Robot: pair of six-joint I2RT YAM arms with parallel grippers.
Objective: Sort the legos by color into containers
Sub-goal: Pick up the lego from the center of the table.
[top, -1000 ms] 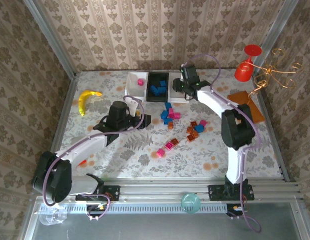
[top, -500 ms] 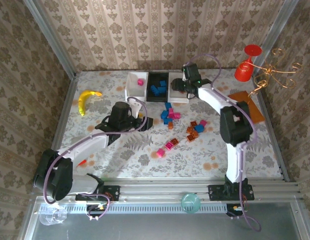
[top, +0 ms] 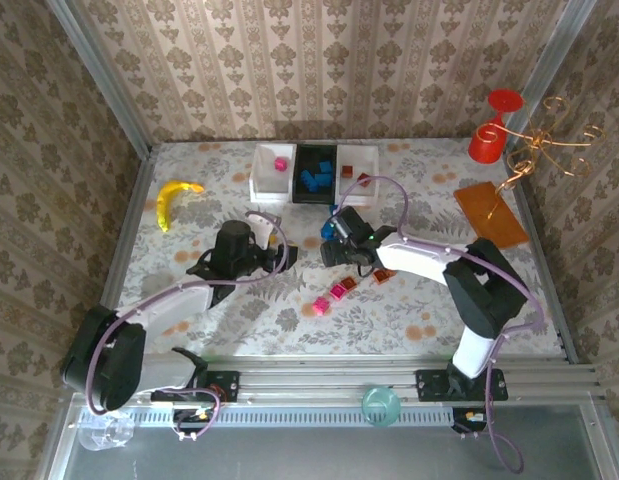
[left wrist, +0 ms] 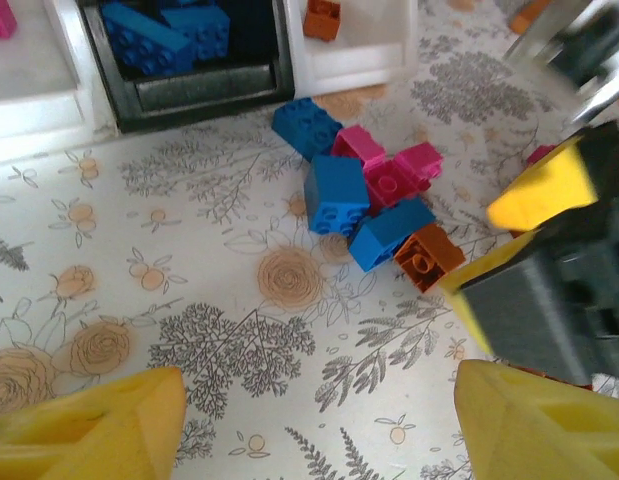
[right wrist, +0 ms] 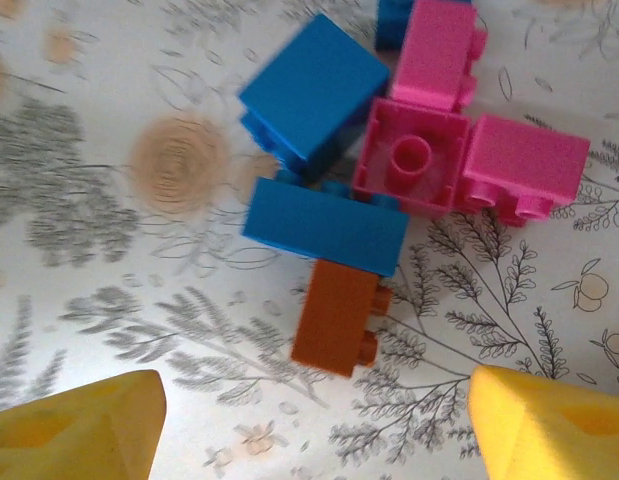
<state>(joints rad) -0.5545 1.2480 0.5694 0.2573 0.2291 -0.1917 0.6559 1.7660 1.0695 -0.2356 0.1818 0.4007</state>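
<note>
While the right gripper (right wrist: 314,430) hangs over the mixed pile with its jaws spread and empty, the step in hand looks like picking the next brick. An orange-brown lego (right wrist: 337,315) lies just beyond the fingertips, touching a blue lego (right wrist: 324,225), with pink ones (right wrist: 414,160) behind. The next move calls for closing on one brick alone, then carrying it to the white tray (left wrist: 359,70) that holds an orange one. The left gripper (left wrist: 314,430) hovers open nearby.

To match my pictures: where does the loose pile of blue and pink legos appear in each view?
Top external: the pile mid-table, partly hidden by the right claw.
Left wrist: pile upper centre, below the black tray.
Right wrist: pile upper centre.
Shared landmark: the orange-brown brick touching the pile, in both wrist views.
</note>
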